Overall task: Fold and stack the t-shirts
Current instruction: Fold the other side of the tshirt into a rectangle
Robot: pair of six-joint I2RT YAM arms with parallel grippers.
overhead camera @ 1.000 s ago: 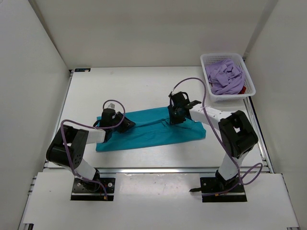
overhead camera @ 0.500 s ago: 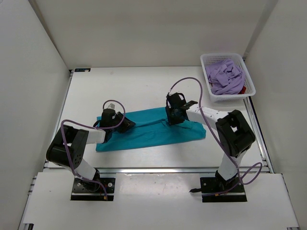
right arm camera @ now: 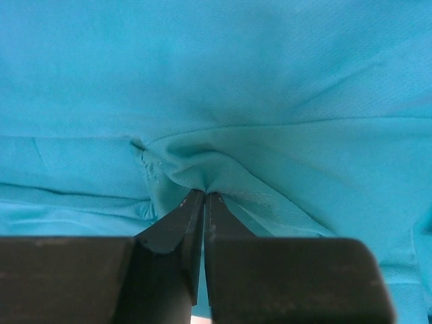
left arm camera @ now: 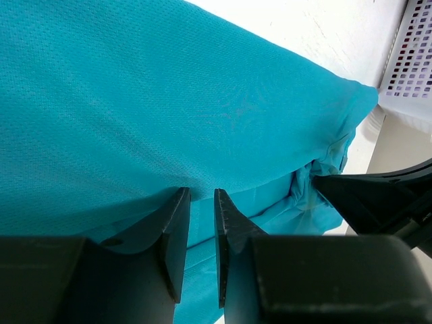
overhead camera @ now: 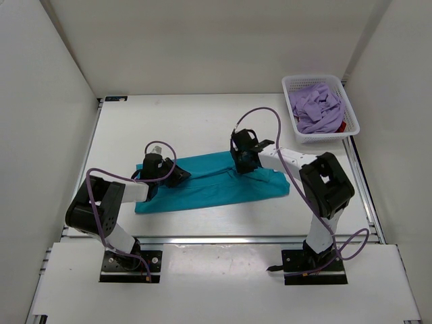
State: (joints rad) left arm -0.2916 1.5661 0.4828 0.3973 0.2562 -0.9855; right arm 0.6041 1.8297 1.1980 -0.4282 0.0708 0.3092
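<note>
A teal cloth t-shirt lies spread as a long band across the middle of the white worktop, running left to right, its surface mostly smooth with a taut crease along the middle between the two arms. The left hand sits low at the shirt's left part, its fingers nearly together with the teal fabric lying beneath them. The right hand is pressed closed on a puckered gather of the same shirt near its far edge, right of centre. At the far right corner stands a white plastic mesh basket holding a crumpled pale lavender cloth t-shirt, with a bit of dark red cloth showing beside it.
</note>
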